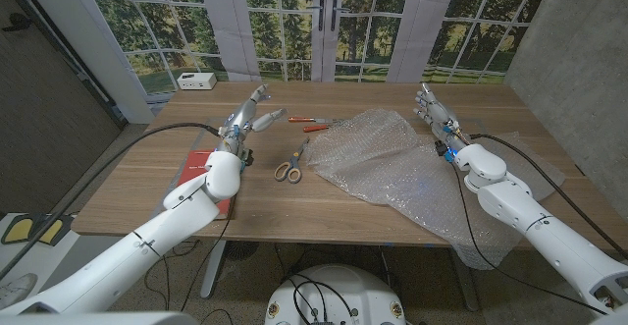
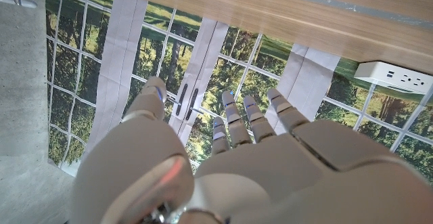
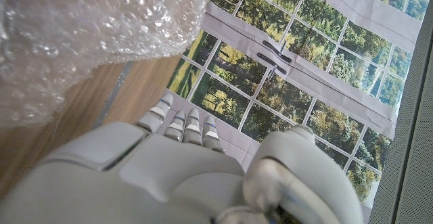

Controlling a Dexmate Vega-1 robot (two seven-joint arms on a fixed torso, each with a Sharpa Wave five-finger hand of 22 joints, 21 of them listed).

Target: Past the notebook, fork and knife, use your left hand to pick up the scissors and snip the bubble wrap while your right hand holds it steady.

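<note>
Yellow-handled scissors [image 1: 290,163] lie on the wooden table [image 1: 294,202], just left of a large sheet of bubble wrap [image 1: 412,168] that hangs over the front edge. My left hand [image 1: 251,115] is raised over the table behind and left of the scissors, fingers spread and holding nothing; its back shows in the left wrist view [image 2: 223,163]. At the bubble wrap's far right edge is my right hand [image 1: 433,108], fingers apart and nothing in it. The right wrist view shows it [image 3: 183,170] next to the bubble wrap [image 3: 88,28].
A red notebook [image 1: 205,173] lies under my left forearm. An orange-handled utensil [image 1: 315,120] and another [image 1: 314,128] lie behind the scissors. A white box [image 1: 197,81] stands at the far left corner.
</note>
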